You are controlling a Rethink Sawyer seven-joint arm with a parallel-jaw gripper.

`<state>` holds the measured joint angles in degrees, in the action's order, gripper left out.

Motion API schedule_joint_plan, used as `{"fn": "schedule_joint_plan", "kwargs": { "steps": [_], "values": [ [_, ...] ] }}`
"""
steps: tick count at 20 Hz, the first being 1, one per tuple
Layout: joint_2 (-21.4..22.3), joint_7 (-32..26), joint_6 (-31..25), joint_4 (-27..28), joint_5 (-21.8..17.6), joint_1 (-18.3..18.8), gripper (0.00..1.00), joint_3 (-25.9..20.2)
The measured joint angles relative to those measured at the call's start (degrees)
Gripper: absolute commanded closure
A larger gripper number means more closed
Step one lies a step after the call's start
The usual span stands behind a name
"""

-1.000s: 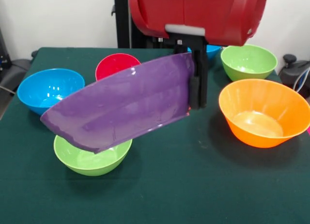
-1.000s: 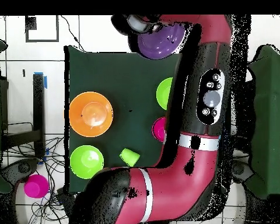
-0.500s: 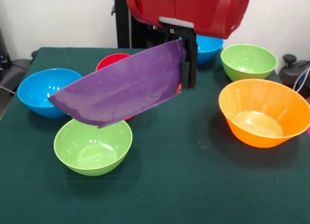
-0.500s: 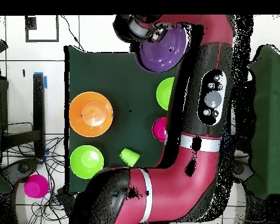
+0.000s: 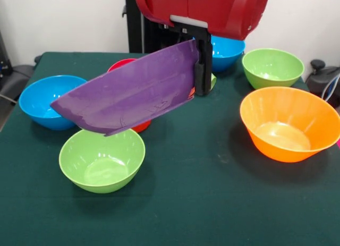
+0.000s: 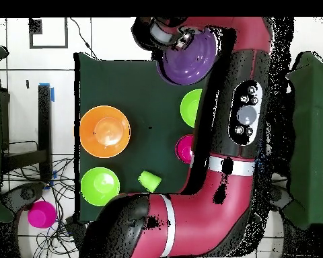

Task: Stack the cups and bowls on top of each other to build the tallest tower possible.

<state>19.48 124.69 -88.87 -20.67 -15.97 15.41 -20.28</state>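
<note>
Purple bowl (image 5: 130, 94) moved back toward robot.

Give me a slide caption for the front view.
Robot tool holds a tilted purple bowl by its rim above a green bowl.

Even, bright overhead light, soft shadows pooled just under each bowl on the bench (image 5: 212, 203), mild glare at 6 o'clock inside the largest orange bowl (image 5: 289, 124) and on the purple bowl (image 5: 133, 94), focus crisp throughout.

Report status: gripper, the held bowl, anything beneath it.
Gripper shut on shallow purple plastic bowl, held tilted, off table. Light green bowl and red bowl under it. No tower visible.
</note>
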Motion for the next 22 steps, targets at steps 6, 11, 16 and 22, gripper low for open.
{"fn": "schedule_joint_plan", "kwargs": {
  "steps": [6,11,16,22],
  "values": [
    [-0.06,0.0,0.01,-0.17,0.4,-0.19,1.0,0.57],
    [0.36,0.0,1.45,-3.15,2.46,-0.19,1.0,2.06],
    [2.41,0.0,6.82,-10.39,3.72,-0.21,1.0,4.46],
    [5.61,0.0,12.22,-19.54,5.05,-0.23,1.0,7.61]
  ]
}}
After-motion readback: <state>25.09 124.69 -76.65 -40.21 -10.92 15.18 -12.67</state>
